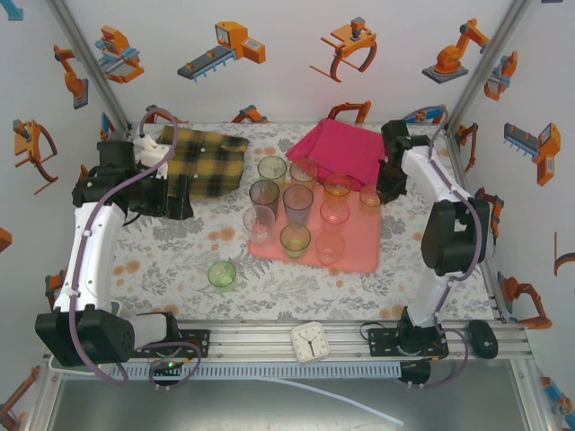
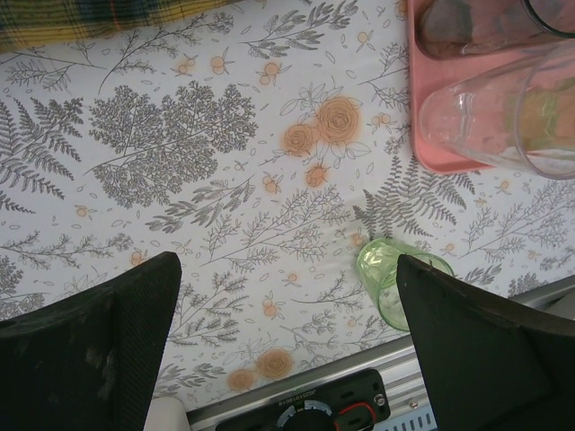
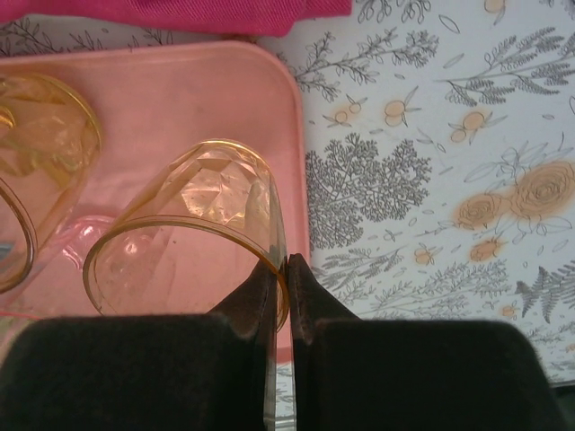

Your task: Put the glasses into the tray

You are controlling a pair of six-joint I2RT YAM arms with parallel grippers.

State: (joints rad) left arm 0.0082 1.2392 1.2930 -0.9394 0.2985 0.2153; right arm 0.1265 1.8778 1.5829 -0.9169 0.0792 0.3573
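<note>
glass of green tint (image 1: 222, 274) stands alone on the table (image 1: 162, 260), upright, so its long axis is vertical, just off the near left corner of the tray (image 1: 367, 247). in the top view it lies from the left tool (image 2: 286, 269) toward the arm bases and a little toward the tray. in the left wrist view it sits close beside one finger (image 2: 476, 350), not between the two. the left tool is spread wide and holds nothing, and the left arm is clearly the nearer one. so i judge this glass is for the left arm, and the tool must shift sideways to bring the glass between its fingers. the right tool (image 3: 287, 265) is clenched on the rim wall of an amber glass (image 3: 193, 224) over the far right part of the tray. if that glass touches the tray floor, i cannot tell. i count eleven glasses: ten on or over the tray, one on the table. there is one tray.
</note>
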